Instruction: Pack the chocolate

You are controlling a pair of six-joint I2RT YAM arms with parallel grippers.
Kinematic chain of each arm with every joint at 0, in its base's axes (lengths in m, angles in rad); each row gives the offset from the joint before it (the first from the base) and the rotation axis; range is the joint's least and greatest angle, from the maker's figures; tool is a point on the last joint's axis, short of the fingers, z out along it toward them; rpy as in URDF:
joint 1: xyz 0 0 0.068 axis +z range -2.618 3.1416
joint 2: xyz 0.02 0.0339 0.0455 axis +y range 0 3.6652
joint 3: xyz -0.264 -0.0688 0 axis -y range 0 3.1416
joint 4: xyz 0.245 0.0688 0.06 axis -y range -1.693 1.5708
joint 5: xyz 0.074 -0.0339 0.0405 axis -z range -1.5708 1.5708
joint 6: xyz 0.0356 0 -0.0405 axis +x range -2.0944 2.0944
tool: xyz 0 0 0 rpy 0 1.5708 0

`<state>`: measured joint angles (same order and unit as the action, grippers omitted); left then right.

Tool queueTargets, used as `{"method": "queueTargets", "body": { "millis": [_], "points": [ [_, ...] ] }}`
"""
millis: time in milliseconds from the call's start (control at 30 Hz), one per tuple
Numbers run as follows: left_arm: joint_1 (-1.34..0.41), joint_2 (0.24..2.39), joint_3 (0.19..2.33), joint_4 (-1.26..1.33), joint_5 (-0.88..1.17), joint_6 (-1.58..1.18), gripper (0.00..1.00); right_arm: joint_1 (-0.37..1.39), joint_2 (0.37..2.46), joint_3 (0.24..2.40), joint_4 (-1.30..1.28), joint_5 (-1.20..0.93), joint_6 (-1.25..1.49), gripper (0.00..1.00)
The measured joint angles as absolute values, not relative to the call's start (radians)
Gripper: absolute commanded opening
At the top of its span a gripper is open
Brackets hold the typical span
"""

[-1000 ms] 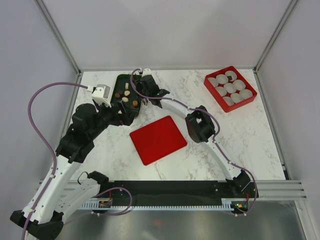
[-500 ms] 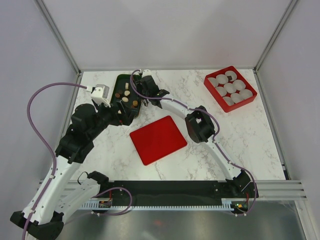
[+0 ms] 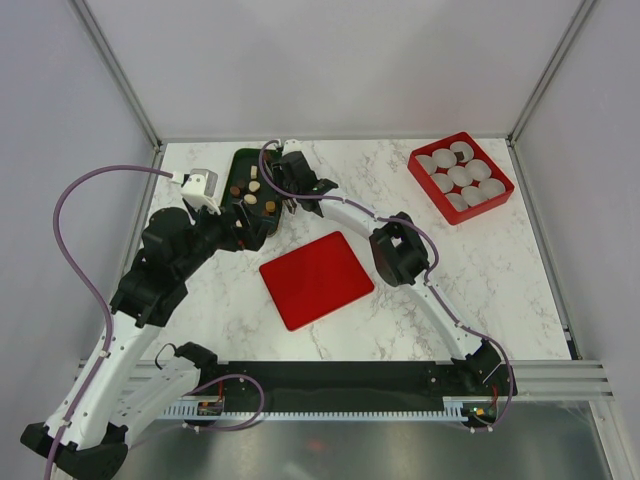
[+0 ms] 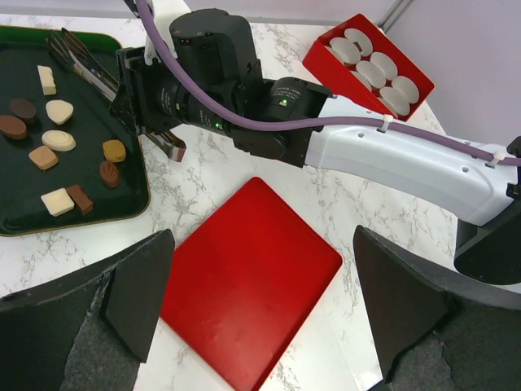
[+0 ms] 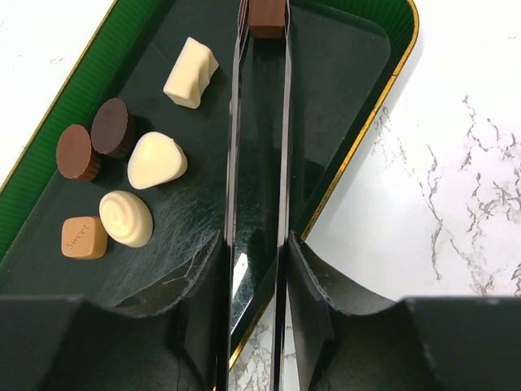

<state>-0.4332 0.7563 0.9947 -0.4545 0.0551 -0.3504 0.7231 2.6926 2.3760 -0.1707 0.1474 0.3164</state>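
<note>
Several chocolates [image 5: 151, 160], brown, dark brown and cream-white, lie in a dark green tray [image 5: 342, 65] at the table's back left [image 3: 243, 160]. My right gripper [image 5: 256, 252] is shut on thin metal tongs [image 5: 259, 163], pressing the two blades together. The tong tips pinch a brown square chocolate [image 5: 266, 18] over the tray. My left gripper [image 4: 260, 236] hangs open over a flat red lid [image 4: 244, 285], holding nothing. In the left wrist view the tongs [image 4: 89, 69] and tray chocolates [image 4: 59, 140] show at the upper left.
A red box [image 3: 500, 195] holding several white pleated paper cups [image 3: 460, 176] stands at the back right. The red lid [image 3: 316, 278] lies mid-table. The right arm [image 3: 400, 250] reaches across behind it. White walls close in the table.
My right gripper has squeezed the tongs narrower, bringing the blades closer together. Both arms have barely shifted.
</note>
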Motion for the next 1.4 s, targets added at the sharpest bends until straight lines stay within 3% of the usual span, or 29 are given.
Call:
{"method": "queueTargets", "body": {
  "millis": [300,967,1400],
  "points": [
    [-0.431,0.756,0.994,-0.455,0.055,-0.35,0.99,0.723,2.604,2.255,-0.188,0.126,0.309,0.35],
    [-0.431,0.777,0.991,-0.455,0.055,-0.356,0.99,0.692,2.09,1.757,-0.199,0.056,0.334,0.29],
    [-0.431,0.778,0.991,-0.454,0.055,-0.359,0.99,0.308,1.66,1.383,-0.284,0.118,0.368,0.3]
  ]
}}
